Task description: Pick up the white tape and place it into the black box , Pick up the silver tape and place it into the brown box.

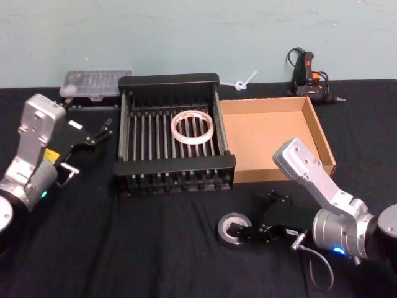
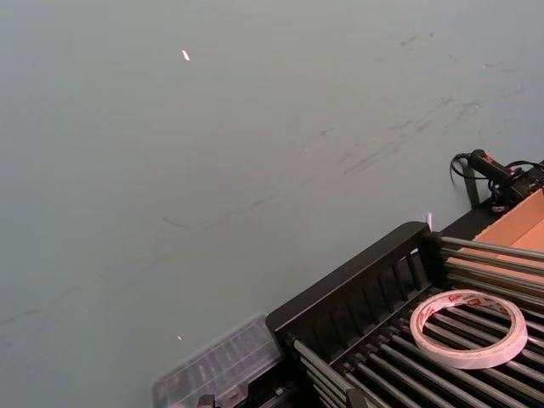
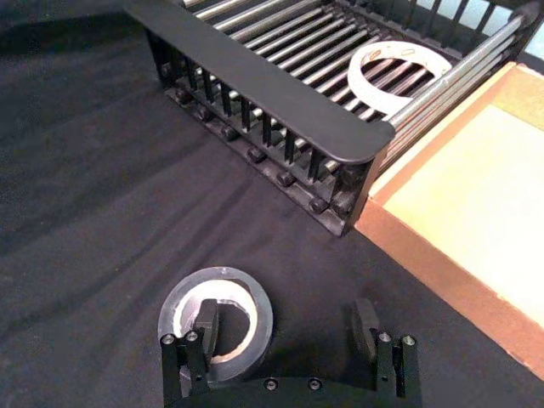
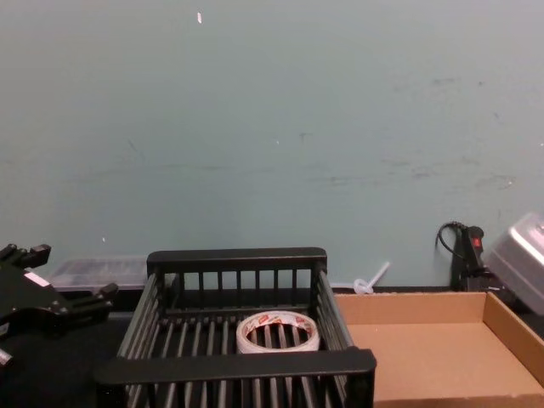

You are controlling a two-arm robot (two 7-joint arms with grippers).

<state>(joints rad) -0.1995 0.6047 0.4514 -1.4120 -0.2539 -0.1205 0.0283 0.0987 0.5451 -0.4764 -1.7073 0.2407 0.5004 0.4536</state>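
Both arms wore boxy silver-grey housings with rounded corners, joined to thick cylindrical wrist sections of the same brushed metal. A small green light glowed on the left wrist cylinder and a blue one on the right. The left gripper (image 1: 93, 133) was black, with angular fingers and a yellow-and-white label behind them. The right gripper (image 3: 289, 327) was also black; its two fingers (image 3: 205, 321) ended in flat dark pads, and round screw heads studded its base. A thin grey cable looped beneath the right wrist.
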